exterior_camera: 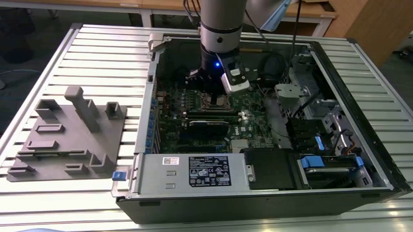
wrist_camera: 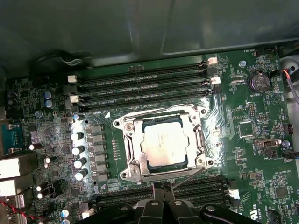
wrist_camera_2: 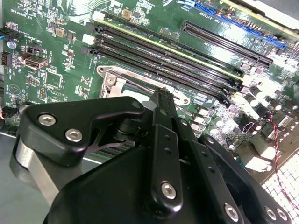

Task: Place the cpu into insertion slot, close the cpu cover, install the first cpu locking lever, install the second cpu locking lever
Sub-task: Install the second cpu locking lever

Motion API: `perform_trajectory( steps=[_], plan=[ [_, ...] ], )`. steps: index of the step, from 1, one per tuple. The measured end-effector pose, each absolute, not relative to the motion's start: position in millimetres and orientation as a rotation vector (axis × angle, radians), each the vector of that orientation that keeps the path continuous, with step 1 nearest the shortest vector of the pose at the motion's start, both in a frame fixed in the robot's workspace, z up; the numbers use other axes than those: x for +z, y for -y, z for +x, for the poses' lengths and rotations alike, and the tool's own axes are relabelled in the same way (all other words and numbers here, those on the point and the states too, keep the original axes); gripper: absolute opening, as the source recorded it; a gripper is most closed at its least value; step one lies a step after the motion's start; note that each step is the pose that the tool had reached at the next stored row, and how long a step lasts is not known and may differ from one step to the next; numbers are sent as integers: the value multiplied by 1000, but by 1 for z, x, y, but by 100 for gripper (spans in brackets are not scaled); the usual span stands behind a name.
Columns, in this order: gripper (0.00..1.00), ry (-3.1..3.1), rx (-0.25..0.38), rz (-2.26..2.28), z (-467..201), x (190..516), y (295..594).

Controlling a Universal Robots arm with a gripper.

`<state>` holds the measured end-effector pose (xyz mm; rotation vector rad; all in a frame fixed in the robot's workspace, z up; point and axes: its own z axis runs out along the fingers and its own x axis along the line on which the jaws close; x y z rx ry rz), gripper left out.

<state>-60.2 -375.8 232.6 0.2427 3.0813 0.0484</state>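
cpu: the cpu (wrist_camera: 164,145) sits flat in the insertion slot (wrist_camera: 132,164), just ahead of the gripper's tips in the first wrist view, so that step looks done
cpu cover: the cpu cover (wrist_camera: 202,142) lies down around the chip, framing its silver top; closed, by my read
locking levers: a thin lever (wrist_camera: 186,177) runs along the socket edge nearest the gripper; I cannot tell whether either lever is latched, so this part looks to be what is left
gripper: the gripper (wrist_camera: 162,187) hovers right over the socket's near edge, fingers drawn together, and I see nothing between them
setting: open computer case (exterior_camera: 361,63) on a slatted surface (exterior_camera: 96,53), arm reaching down inside
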Motion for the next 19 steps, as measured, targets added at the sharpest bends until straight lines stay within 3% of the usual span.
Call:
perform_trajectory(
  steps=[19],
  plan=[
    [11,-3081,49,243,-66,229,376]
  ],
)
